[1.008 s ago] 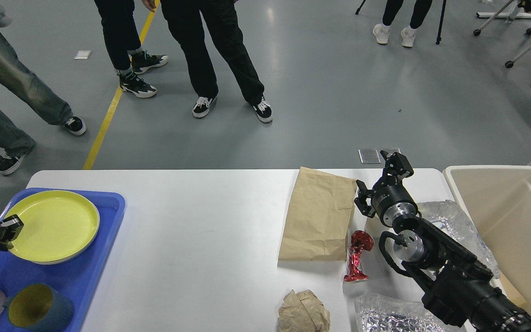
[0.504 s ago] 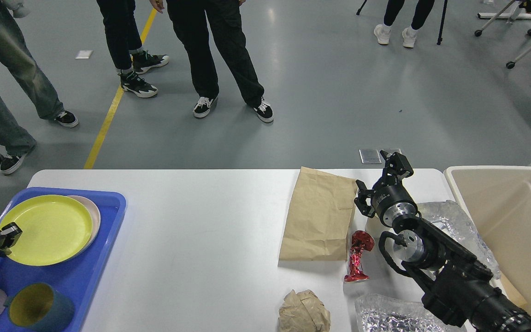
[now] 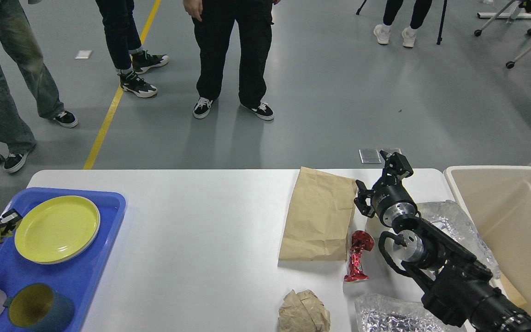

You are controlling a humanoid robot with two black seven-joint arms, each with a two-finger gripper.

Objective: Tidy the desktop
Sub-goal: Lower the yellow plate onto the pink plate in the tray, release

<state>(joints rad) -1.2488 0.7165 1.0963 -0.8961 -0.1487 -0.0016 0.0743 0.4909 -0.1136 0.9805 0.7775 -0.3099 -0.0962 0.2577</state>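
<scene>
Desktop point(image 3: 201, 230) filled the lower frame, white, with litter on its right half: flat brown paper bag point(image 3: 318, 216), red foil wrapper point(image 3: 357, 256) just beside the bag's near corner, crumpled paper ball point(image 3: 303, 311) at the near edge. Right gripper point(image 3: 383, 182) hovered beside the bag's far corner, fingers spread wide, empty. Left gripper point(image 3: 9, 219) sat beside the yellow plate point(image 3: 56, 228) on the blue tray point(image 3: 109, 221); whether it pinched the rim could not be told. Beige bin point(image 3: 514, 216) stood at the right.
</scene>
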